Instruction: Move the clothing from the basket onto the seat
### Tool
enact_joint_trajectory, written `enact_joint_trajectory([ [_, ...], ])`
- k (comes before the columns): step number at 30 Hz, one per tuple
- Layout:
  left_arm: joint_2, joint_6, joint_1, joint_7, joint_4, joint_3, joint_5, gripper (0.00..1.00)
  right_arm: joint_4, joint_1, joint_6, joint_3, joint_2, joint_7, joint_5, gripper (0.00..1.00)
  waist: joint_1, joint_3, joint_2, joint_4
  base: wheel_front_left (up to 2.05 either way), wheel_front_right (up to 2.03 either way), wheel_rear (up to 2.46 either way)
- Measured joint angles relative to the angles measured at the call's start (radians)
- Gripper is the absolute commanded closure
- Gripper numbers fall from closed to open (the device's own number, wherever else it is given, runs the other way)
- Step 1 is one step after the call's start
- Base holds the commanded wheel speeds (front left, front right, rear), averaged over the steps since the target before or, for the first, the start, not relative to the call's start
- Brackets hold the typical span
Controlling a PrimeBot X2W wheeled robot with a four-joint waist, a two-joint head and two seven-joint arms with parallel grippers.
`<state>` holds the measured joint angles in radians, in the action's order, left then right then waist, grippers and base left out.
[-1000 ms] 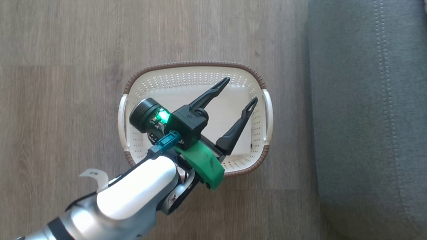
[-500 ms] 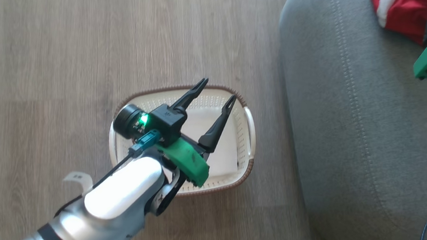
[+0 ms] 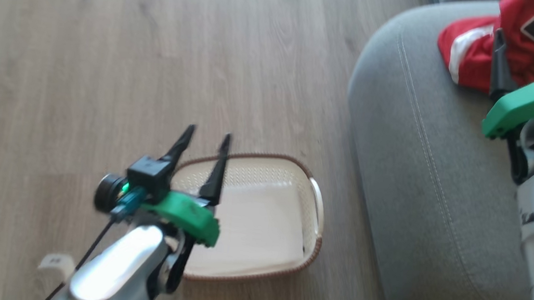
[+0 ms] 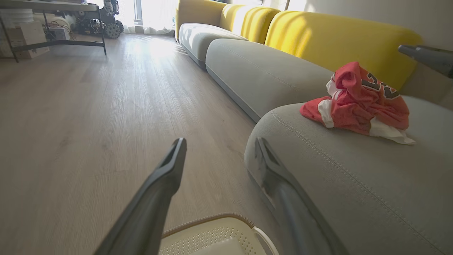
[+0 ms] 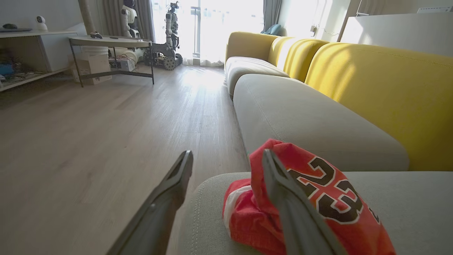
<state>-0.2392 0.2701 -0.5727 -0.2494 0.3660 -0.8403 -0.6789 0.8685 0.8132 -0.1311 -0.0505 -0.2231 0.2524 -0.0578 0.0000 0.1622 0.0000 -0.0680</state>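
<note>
Clothing: red jersey (image 3: 512,50) with white trim and a black number 23, crumpled in a heap on the grey sofa (image 3: 419,182), on the rounded end cushion near its edge; no second garment can be told apart within the heap
Basket: cream laundry basket (image 3: 265,174) on the wooden floor (image 3: 110,59), just beside the sofa's end; the part of its bottom that shows is bare, with no red cloth; the corner under the left arm is hidden
Left jaws: spread wide, holding nothing; poised above the basket's left rim
Right jaws: spread apart over the cushion, released; the jersey lies at the fingertips, and one finger crosses in front of it in the right wrist view; whether a finger touches the cloth cannot be told
Done: by the look of it, the transfer itself; the jersey rests on the seat and the basket looks emptied
Left: probably little; draw the right arm clear without snagging the thin fabric; check the basket's hidden corner
</note>
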Motion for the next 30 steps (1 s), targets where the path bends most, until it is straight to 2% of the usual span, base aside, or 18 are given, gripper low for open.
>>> enact_joint_trajectory([
  [3,-0.025,0.038,0.074,0.0,-0.031,0.059,-0.017,0.0,-0.06,-0.06,0.0,0.032,0.007,0.0,-0.043,0.0,0.0,-0.046,0.0,0.034,0.0,0.0,0.0],
  [9,-0.056,0.068,0.178,0.0,-0.065,0.143,-0.026,0.0,-0.156,-0.189,0.0,0.028,0.048,0.0,-0.085,0.0,0.0,-0.1,0.0,0.089,0.0,0.0,0.0],
  [15,-0.082,0.094,0.259,0.0,-0.098,0.191,-0.017,0.0,-0.281,-0.345,0.0,0.011,0.12,0.0,-0.084,0.0,0.0,-0.143,0.0,0.132,0.0,0.0,0.0],
  [21,-0.105,0.11,0.352,0.0,-0.136,0.238,-0.007,0.0,-0.408,-0.489,0.0,0.004,0.16,0.0,-0.072,0.0,0.0,-0.171,0.0,0.151,0.0,0.0,0.0],
  [30,-0.117,0.12,0.455,0.0,-0.193,0.275,0.032,0.0,-0.542,-0.666,0.0,0.058,0.164,-0.008,-0.133,0.0,0.0,-0.191,0.0,0.156,0.0,0.0,0.0],
])
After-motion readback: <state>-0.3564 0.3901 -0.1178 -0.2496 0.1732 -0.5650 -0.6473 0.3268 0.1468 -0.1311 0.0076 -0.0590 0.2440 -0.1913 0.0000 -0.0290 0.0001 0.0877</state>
